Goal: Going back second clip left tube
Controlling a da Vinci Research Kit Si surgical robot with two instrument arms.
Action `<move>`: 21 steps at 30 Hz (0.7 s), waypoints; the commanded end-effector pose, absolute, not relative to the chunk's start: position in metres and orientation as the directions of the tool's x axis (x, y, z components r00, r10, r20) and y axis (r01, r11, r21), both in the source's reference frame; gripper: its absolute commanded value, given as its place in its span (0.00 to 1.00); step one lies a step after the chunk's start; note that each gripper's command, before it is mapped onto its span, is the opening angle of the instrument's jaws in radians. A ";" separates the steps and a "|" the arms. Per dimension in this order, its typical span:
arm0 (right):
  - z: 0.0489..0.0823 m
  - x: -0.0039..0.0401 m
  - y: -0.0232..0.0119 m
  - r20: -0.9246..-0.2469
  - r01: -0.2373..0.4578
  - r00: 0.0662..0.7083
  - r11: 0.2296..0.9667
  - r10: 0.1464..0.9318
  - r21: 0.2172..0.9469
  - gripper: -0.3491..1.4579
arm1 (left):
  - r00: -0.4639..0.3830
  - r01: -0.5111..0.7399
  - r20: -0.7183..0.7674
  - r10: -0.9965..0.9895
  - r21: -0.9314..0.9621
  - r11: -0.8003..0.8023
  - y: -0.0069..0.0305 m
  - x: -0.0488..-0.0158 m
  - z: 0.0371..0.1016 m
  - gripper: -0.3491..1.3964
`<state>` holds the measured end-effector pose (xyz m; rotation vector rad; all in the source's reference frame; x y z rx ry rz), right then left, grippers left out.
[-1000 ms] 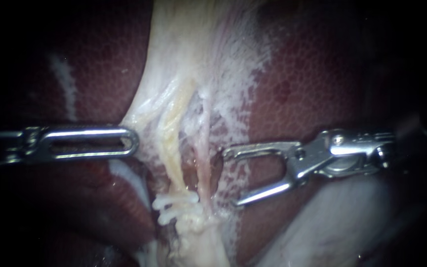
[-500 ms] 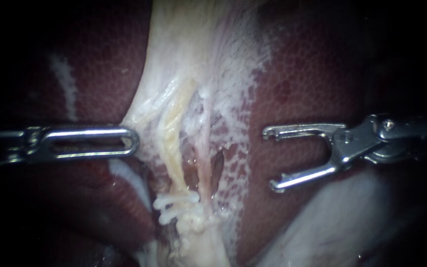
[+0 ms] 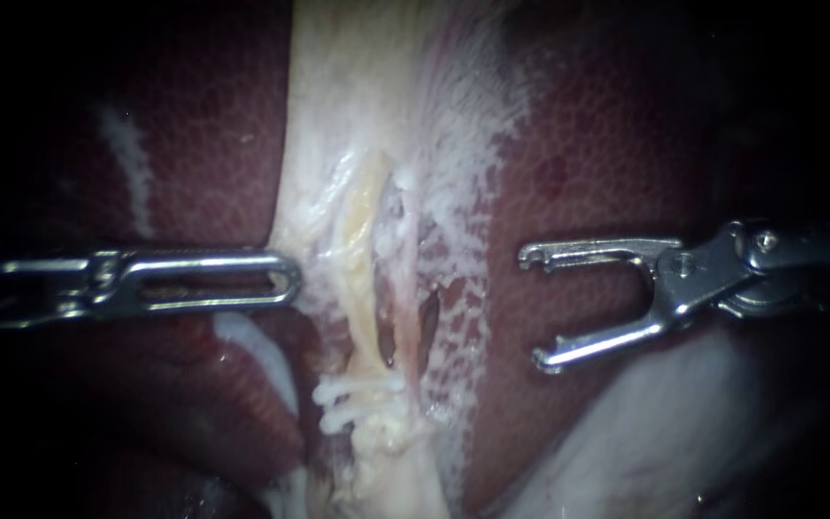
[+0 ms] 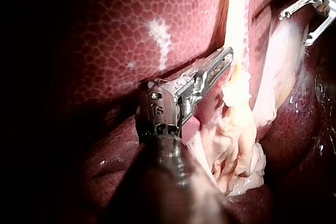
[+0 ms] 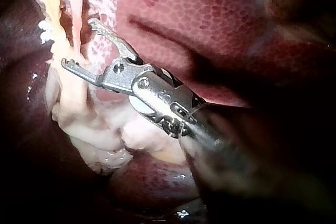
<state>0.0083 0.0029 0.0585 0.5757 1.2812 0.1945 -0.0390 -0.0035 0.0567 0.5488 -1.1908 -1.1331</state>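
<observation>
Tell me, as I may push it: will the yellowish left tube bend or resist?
Probably bends: the left tube is a thin strand slung between filmy tissue. Likely slippery, as it glistens wet. Possibly tears easily, being so slender.

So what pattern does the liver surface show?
Dark red liver with fine honeycomb mottling, clearest in the left wrist view.

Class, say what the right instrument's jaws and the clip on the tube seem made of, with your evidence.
Right instrument: polished metal, probably steel; silvery, bright glints. Clip: likely white plastic; pale, dull, ribbed, no metallic shine.
</observation>
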 end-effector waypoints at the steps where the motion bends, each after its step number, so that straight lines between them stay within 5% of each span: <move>1: 0.0585 0.0084 0.0028 -0.846 0.176 0.292 0.844 0.446 0.506 0.52 | -0.044 0.393 0.437 -0.898 0.834 0.386 -0.0034 -0.0393 0.0569 0.00; 21: 0.0583 0.0084 0.0027 -0.846 0.176 0.292 0.844 0.446 0.506 0.52 | -0.027 0.383 0.431 -0.902 0.838 0.389 -0.0040 -0.0419 0.0580 0.00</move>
